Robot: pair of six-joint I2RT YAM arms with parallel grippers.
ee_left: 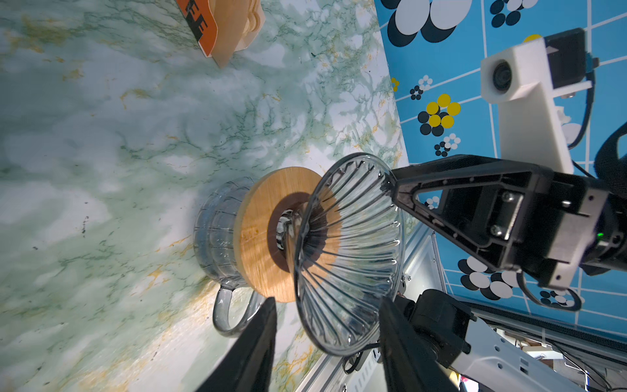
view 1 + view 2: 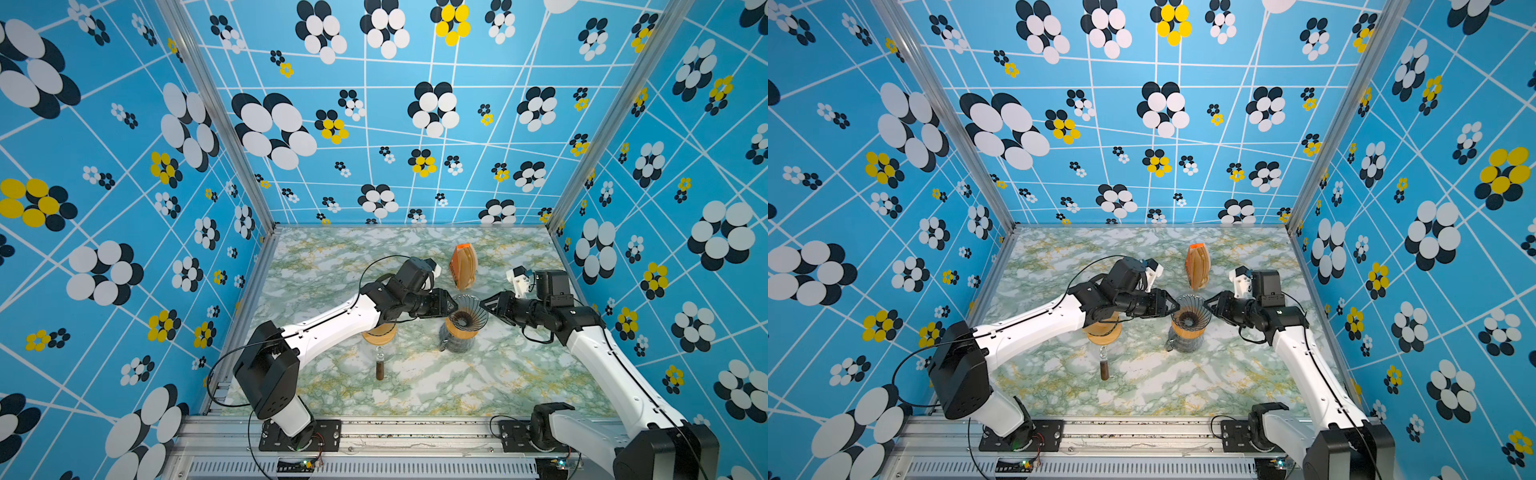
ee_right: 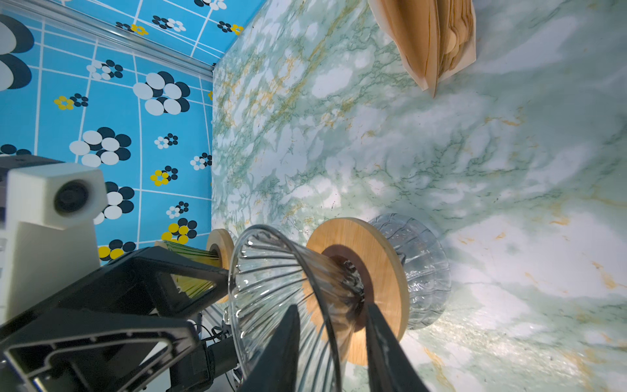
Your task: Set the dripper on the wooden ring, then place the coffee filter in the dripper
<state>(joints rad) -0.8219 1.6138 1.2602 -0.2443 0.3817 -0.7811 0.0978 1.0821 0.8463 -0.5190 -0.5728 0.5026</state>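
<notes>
As arms extend, left gripper and right gripper apparently straddle dripper rim.

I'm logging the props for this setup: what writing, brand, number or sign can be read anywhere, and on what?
"EE": black block letters on the orange label of the filter pack; the rest is cut off at the picture's edge.
Faint mark on the wooden ring: too faint to read.
In both top views the label is too small to read.
</notes>
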